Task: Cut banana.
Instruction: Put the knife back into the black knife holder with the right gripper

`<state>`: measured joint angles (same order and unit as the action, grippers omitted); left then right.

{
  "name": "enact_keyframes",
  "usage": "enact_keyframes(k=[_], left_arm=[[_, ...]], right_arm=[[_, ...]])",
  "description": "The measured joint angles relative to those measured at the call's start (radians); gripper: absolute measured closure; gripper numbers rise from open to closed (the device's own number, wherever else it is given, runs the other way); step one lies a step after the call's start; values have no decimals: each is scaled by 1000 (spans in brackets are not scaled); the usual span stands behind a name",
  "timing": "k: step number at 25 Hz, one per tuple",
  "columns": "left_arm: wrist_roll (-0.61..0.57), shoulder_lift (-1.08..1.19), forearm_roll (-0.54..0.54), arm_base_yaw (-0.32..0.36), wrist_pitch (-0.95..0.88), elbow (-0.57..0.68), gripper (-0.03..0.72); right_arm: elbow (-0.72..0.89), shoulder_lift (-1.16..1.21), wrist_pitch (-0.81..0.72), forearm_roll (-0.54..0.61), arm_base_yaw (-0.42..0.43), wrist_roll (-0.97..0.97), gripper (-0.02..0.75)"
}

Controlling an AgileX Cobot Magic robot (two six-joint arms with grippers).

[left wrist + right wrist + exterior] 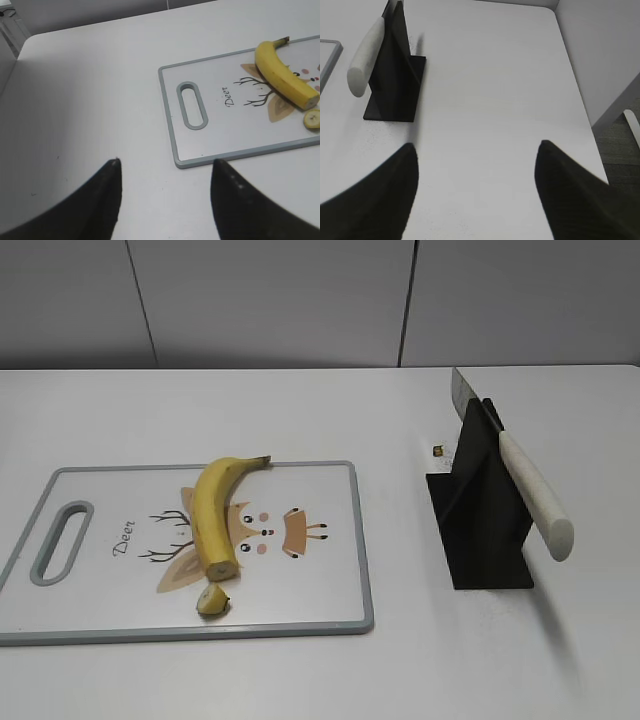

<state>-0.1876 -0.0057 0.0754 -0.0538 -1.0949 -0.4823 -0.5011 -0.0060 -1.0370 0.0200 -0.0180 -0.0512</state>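
The yellow banana (213, 512) lies on the white cutting board (310, 590), its near end cut flat. A small cut-off piece (212, 600) lies just below that end. Both show in the left wrist view: the banana (282, 75) and the piece (312, 119). A knife with a white handle (535, 495) rests in a black stand (485, 530); it also shows in the right wrist view (365, 55). My left gripper (165, 162) is open and empty over bare table left of the board. My right gripper (476, 150) is open and empty, right of the stand. Neither gripper shows in the exterior view.
The board (225, 137) has a grey rim, a handle slot (192, 105) and a deer drawing. The table's right edge (575, 80) drops off near the right gripper. A grey wall stands behind the table.
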Motion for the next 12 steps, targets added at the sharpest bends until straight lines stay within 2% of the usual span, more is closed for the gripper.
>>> enact_keyframes(k=[12], left_arm=[[0,0,0,0,0,0,137]], right_arm=[[0,0,0,0,0,0,188]])
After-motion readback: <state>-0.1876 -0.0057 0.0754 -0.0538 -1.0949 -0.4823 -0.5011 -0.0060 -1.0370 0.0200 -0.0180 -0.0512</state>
